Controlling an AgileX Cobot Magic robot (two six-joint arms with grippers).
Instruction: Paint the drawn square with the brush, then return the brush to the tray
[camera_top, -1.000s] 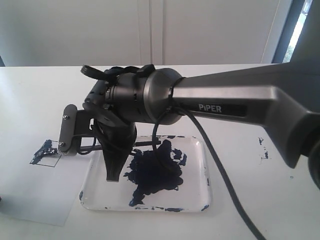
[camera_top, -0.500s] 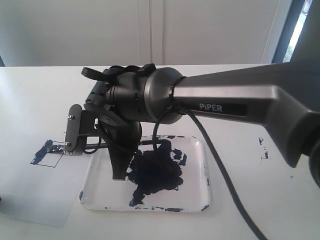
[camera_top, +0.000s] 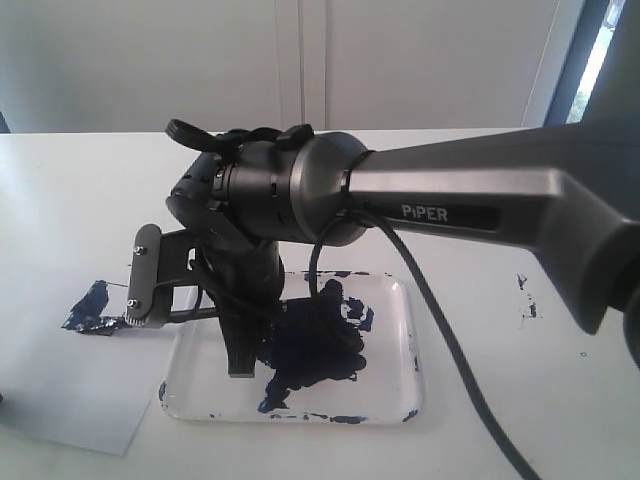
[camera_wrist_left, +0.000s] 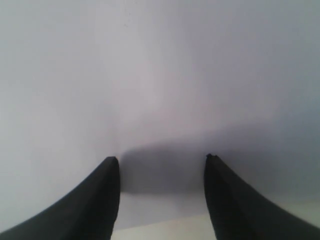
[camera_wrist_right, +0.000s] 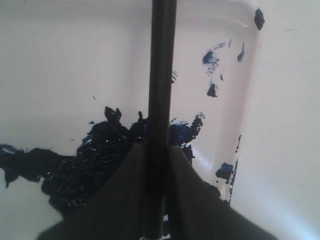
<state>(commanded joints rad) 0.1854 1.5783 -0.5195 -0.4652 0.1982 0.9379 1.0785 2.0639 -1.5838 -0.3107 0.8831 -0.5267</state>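
Right gripper (camera_wrist_right: 159, 150) pinching brush (camera_wrist_right: 162, 75) on bare shaft, jaws narrow around it. Hanging over tray (camera_top: 398, 292), just above navy blot (camera_top: 310, 345). Drawn square (camera_top: 92, 305) at tray's 9 o'clock, looks partly painted. Brush likely light, stiff, thin, prone to roll; wet tip smears, so grip mid-shaft. Left gripper (camera_wrist_left: 162, 161) spread wide, empty.

The right claw (camera_top: 240, 368) hangs over the shallow white rounded tray (camera_top: 408, 345) on the white surface (camera_top: 540, 400), with the thin black brush (camera_wrist_right: 162, 75) between its fingers. In the exterior view, the navy paint blot (camera_top: 315, 345) lies just right of the claw. The white paper sheet (camera_top: 80, 390), bearing the partly navy-painted drawn square (camera_top: 95, 310), lies to its left.
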